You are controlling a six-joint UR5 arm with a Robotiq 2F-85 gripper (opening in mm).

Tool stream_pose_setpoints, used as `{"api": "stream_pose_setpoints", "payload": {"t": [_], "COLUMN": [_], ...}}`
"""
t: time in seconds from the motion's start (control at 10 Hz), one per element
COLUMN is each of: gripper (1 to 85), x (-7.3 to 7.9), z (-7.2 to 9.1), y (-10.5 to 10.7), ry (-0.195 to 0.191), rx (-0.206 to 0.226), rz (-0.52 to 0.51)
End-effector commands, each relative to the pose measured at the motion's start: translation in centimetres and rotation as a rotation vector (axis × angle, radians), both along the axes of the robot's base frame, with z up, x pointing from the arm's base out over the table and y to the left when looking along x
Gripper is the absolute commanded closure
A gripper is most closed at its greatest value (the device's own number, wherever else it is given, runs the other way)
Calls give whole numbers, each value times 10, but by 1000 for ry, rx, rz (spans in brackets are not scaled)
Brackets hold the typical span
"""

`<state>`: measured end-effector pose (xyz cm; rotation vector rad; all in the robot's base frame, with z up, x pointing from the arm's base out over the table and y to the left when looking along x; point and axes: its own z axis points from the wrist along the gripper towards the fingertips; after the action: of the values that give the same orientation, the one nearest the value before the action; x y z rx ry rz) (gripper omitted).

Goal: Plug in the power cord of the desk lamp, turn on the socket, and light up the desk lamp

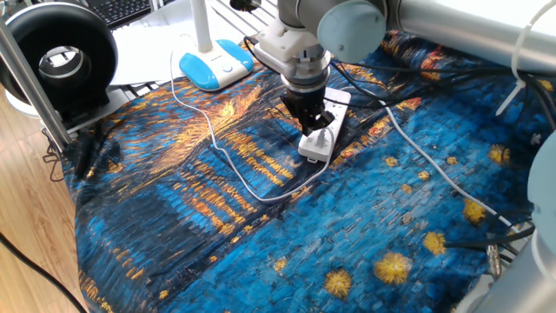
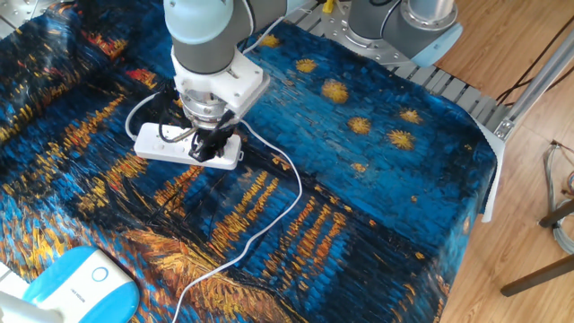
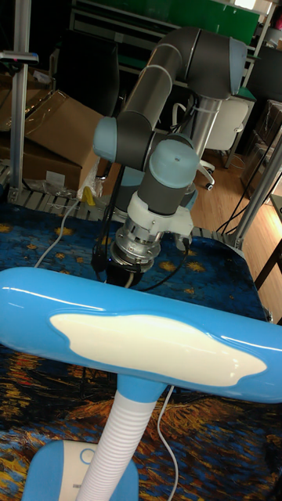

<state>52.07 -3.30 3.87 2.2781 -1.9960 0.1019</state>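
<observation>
On the far left stands a black round ring-shaped device [image 1: 59,59], and next to it the desk lamp with its flat light-blue and white base [image 1: 215,63] and white ribbed stem. From this base the thin white power cord [image 1: 228,161] runs forward over the surface, which is covered with a blue and orange painted cloth [image 1: 217,226], makes a wide curve and comes up to the white elongated power strip, the socket [image 1: 322,122]. The small white plug sits in the near end of the socket. The black end effector [image 1: 311,113] points down directly over the socket, just behind the plug; its fingers are close together, but I cannot tell if they are fully closed or grip anything. A thick white cable [image 1: 434,165] leaves the socket toward the right.
</observation>
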Motion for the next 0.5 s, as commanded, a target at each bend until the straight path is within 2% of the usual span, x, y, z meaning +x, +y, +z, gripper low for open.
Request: {"api": "stream_pose_setpoints", "payload": {"t": [0.0,0.1,0.4], "gripper": [843,843,843], "x": [6,2,5], "z": [-6,-6,-5], "y": [5,2,-9], "ry": [8,24,20], "rx": [23,12,-22], "rz": [43,48,93]}}
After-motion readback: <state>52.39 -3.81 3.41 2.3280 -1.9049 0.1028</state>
